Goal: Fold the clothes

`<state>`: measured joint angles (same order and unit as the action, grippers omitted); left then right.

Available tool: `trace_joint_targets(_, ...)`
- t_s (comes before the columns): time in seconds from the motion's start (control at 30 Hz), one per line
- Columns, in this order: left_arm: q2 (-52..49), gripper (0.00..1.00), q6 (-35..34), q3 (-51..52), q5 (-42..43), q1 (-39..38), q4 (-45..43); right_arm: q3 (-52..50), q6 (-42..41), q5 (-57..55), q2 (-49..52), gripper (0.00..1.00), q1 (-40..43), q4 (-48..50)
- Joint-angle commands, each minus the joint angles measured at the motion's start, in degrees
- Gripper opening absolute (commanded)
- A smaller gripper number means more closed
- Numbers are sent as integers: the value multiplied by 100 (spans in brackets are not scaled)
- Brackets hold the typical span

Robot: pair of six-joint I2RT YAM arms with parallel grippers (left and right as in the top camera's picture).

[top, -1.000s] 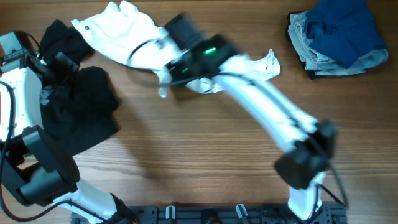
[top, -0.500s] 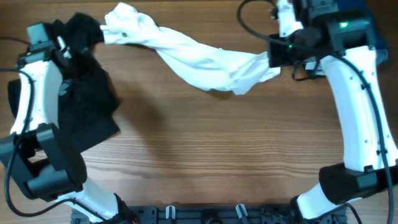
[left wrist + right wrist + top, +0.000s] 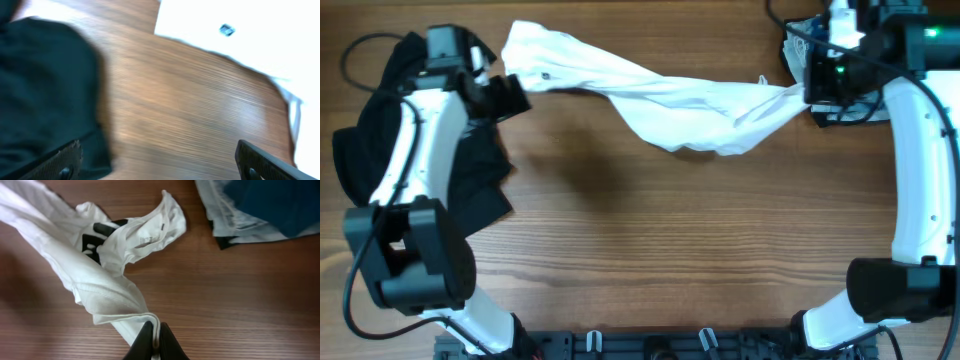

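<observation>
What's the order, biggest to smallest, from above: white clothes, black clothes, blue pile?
White garment and black garment: too close to rank; the left arm covers part of the black.
Blue pile: smallest, though mostly hidden by the right arm.

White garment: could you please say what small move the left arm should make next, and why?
Probably advance the left gripper onto the free end of the white garment: the jaws stand open, cloth just ahead, while the right gripper pinches the other end.
</observation>
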<state>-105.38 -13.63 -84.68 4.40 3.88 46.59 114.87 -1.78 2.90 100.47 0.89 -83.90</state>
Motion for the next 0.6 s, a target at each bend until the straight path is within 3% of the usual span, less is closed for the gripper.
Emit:
trace_joint_targets(0.0, -85, 98, -361, 48, 44, -422, -227, -20, 313, 142, -63, 4, 232, -76)
trace_joint_targets(0.33, -883, 95, -699, 48, -68, -844, -1147, -24, 481, 409, -61, 4, 363, 44)
trace_joint_targets(0.57, -1351, 91, -831, 48, -798, -844, -2063, -24, 479, 522, -57, 4, 358, 111)
